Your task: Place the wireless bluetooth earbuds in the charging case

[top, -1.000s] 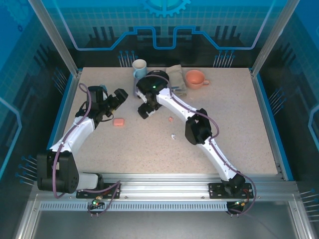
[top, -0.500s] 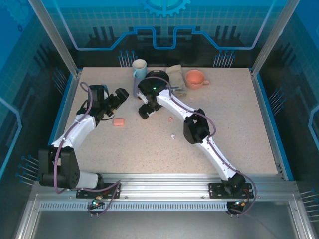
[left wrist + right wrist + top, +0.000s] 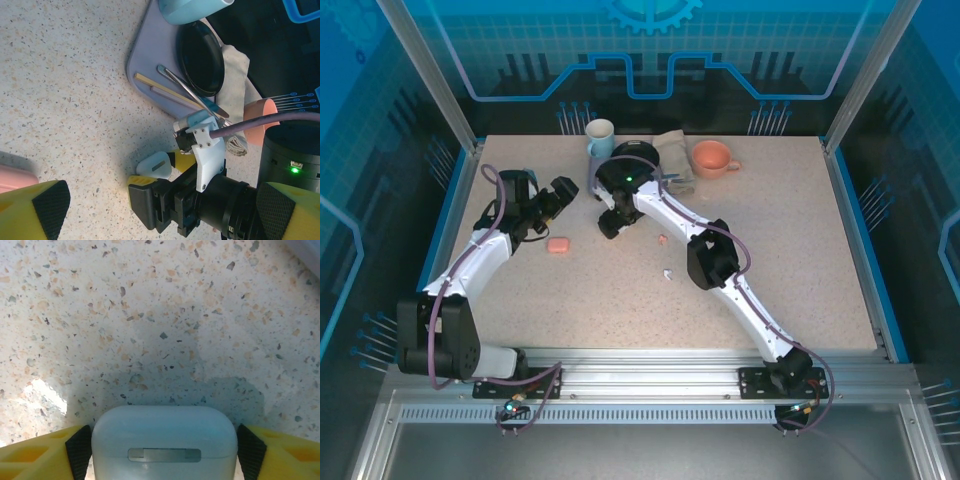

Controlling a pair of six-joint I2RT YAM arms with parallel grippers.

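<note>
A white charging case lies on the speckled table with its lid closed and its hinge plate facing the right wrist camera. My right gripper is closing on it, the black pads at both sides. The left wrist view has the same case between the right gripper's yellow fingers. My left gripper hovers just to the left, open and holding nothing, its fingers spread wide. A pink case lies below it. One pink earbud and one white earbud lie loose to the right.
At the back stand a light blue mug and an orange mug. A lilac tray behind the grippers carries a black plate, chopsticks, a spoon and a folded cloth. Open tabletop lies to the front and right.
The right gripper's fingers have closed in on the white case. The left arm shifted slightly at first and has held still since.
</note>
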